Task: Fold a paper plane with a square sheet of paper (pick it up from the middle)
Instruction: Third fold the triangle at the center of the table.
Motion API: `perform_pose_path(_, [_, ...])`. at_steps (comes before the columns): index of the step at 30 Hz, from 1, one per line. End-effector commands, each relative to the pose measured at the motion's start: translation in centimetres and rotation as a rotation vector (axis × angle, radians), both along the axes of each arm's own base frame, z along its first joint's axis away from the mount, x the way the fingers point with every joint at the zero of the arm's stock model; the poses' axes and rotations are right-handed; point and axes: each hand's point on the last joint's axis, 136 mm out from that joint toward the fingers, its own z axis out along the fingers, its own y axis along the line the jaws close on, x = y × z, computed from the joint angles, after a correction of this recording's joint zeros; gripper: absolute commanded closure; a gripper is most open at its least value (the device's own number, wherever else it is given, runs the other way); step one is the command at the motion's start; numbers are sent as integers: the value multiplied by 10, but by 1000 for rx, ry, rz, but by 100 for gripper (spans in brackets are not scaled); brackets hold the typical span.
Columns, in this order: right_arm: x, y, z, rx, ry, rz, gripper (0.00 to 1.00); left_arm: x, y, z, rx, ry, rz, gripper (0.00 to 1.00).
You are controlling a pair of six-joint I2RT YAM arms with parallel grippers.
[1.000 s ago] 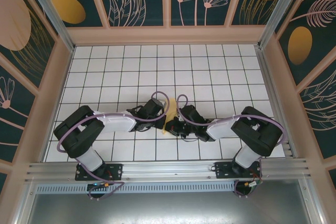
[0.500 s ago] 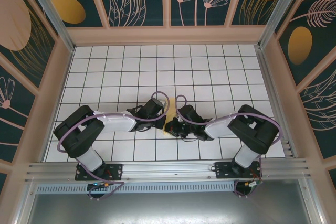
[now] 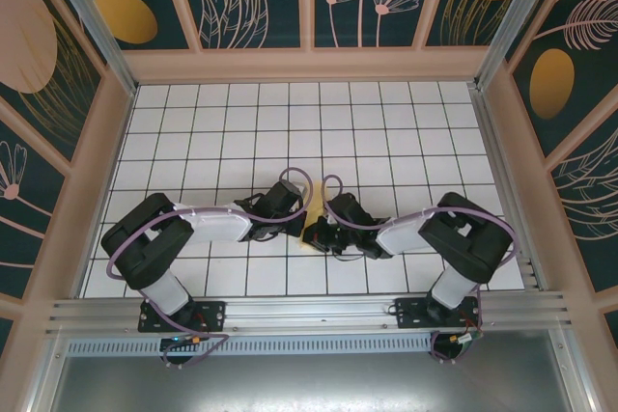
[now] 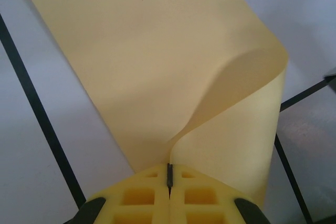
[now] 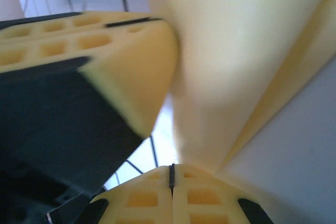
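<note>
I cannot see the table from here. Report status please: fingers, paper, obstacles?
Left gripper shut on the yellow sheet. Right gripper shut on same sheet. Sheet curled over, no plane yet. Nothing seen in the way.

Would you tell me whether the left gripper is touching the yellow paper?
Touching. The left wrist view shows the left gripper shut, with a curled fold of the yellow paper pinched at its tip.

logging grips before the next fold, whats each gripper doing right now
left gripper: closed, pinching the paper
right gripper: closed, pinching the paper too
</note>
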Motion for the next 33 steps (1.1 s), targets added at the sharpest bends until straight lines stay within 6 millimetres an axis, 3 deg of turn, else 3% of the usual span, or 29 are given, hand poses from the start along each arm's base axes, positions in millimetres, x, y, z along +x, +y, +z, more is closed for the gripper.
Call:
perform_pose_path(1, [9, -4, 18, 0, -70, -18, 100, -12, 13, -24, 69, 77, 4, 100])
perform_pose_path(8, [65, -54, 26, -132, -152, -147, 100, -12, 12, -22, 65, 75, 0, 100])
perform_pose_path(13, [106, -50, 22, -278, -204, -75, 100, -12, 11, -23, 67, 76, -5, 100])
perform_pose_path(17, [127, -43, 4, -374, -189, -26, 100, -11, 11, -21, 70, 71, -7, 100])
perform_pose_path(24, [136, -39, -33, -513, -140, 62, 100, -7, 10, -13, 67, 49, -10, 100])
perform_pose_path(33, [131, -41, -45, -562, -132, 100, 100, 6, 6, -1, 75, -8, -3, 100])
